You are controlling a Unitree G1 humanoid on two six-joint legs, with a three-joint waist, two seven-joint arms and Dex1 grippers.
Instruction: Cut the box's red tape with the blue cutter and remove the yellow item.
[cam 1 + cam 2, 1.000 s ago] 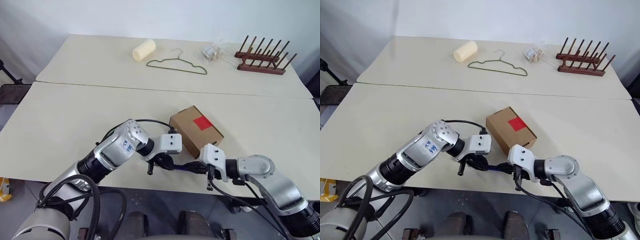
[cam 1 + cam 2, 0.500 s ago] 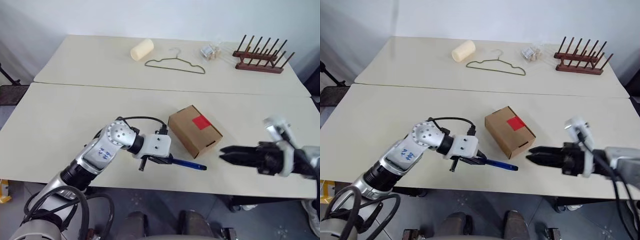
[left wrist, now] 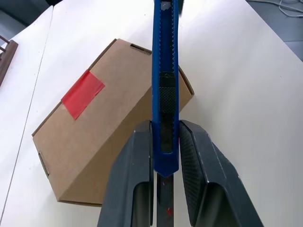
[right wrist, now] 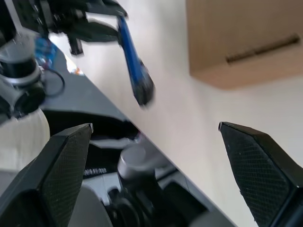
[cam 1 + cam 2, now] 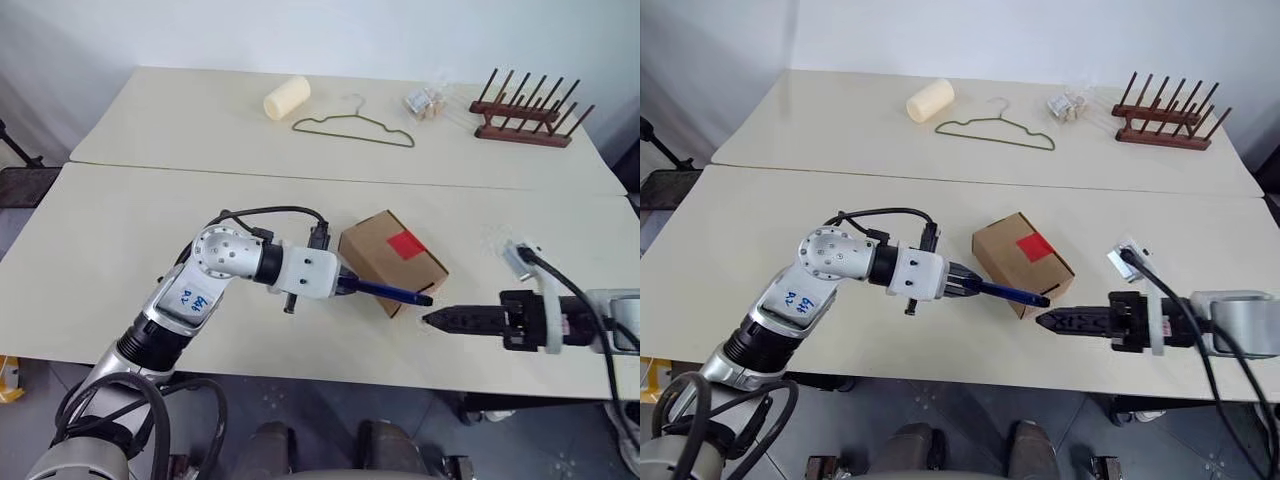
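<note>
Left wrist view: left gripper [image 3: 164,142] clamped on the blue cutter [image 3: 165,90], both black fingers [image 3: 137,175] pressed against its handle end. Cutter runs forward from the jaws, over the near end of the box [image 3: 99,137].

Head views: the cutter [image 5: 385,291] is held off the table [image 5: 120,260], nearly level, dark tip pointing toward the robot's right, crossing in front of the box's [image 5: 385,255] near right corner. Whether it touches the cardboard, cannot tell. Red tape [image 5: 404,243] sits on the top face, toward the far right side, intact, just beyond the cutter's shaft.

Right gripper [image 5: 436,319] hangs just past the cutter tip, on the robot's right, apart from it. Right wrist view shows its two fingers [image 4: 258,165] spread wide, holding nothing, with the box's slotted end at the upper right of the picture.

Box lies angled on the near table, about halfway back from the front edge. Open tabletop to its left and behind it. On the far table, well apart: cream roll [image 5: 286,98], wire hanger [image 5: 353,127], wooden peg rack [image 5: 527,112].
</note>
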